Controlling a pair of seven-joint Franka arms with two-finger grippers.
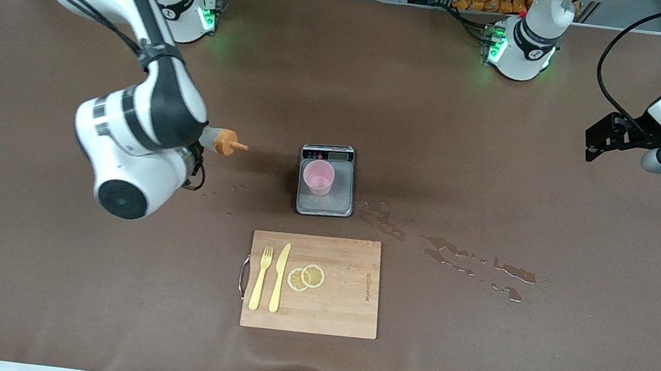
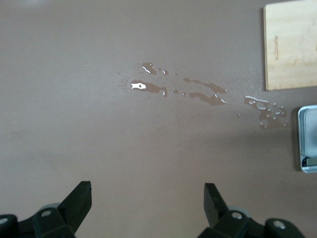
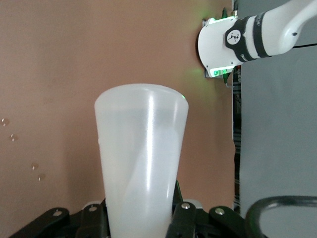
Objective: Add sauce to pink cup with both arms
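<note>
Right arm's gripper (image 1: pixel 199 150) is mostly hidden by the wrist; it holds the sauce bottle (image 1: pixel 223 141) on its side over the surface, orange nozzle toward the pink cup (image 1: pixel 318 177). Cup stands upright on the grey scale (image 1: pixel 324 203). Nearer the camera: wooden board (image 1: pixel 327 311) w/ yellow fork (image 1: pixel 260 278), knife (image 1: pixel 279 277), 2 lemon slices (image 1: pixel 306 277). Wet patches (image 1: pixel 472 265) lie toward the left arm's end. Left gripper (image 1: pixel 602 138) waits high at that end, jaws apart.

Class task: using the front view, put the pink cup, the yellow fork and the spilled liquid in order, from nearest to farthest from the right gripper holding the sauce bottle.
Measured from the right gripper, jaws shut on the sauce bottle:
1. Pink cup, on the grey scale mid-table.
2. Yellow fork, on the wooden board, nearer the front camera.
3. Spilled liquid, toward the left arm's end of the table.
</note>
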